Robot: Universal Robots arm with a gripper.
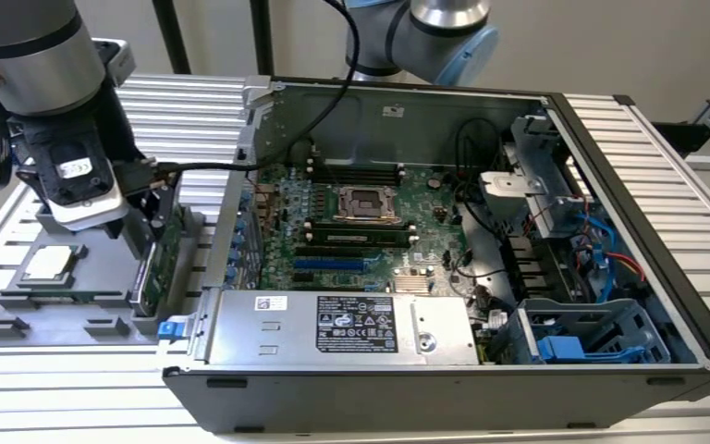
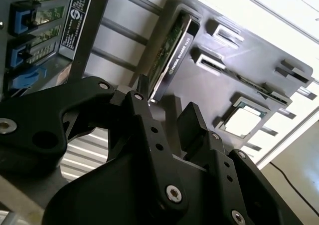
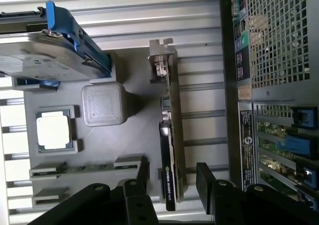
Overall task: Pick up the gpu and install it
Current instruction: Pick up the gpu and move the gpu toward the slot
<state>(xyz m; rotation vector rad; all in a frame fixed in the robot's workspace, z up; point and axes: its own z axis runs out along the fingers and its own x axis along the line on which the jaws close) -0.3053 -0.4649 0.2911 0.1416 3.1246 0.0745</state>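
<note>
Green and standing on edge, the gpu [image 3: 172,135] sits in a slot of the grey tray [image 3: 124,141], on the tray's side nearest the open computer case [image 1: 454,388], which lies just beside the tray. Over the tray the gripper [image 3: 173,171] is spread wide, one finger on each side of the card, neither seeming to touch it. By my judgement the task is barely begun: the card is not yet clamped or lifted, and the whole install is left
</note>
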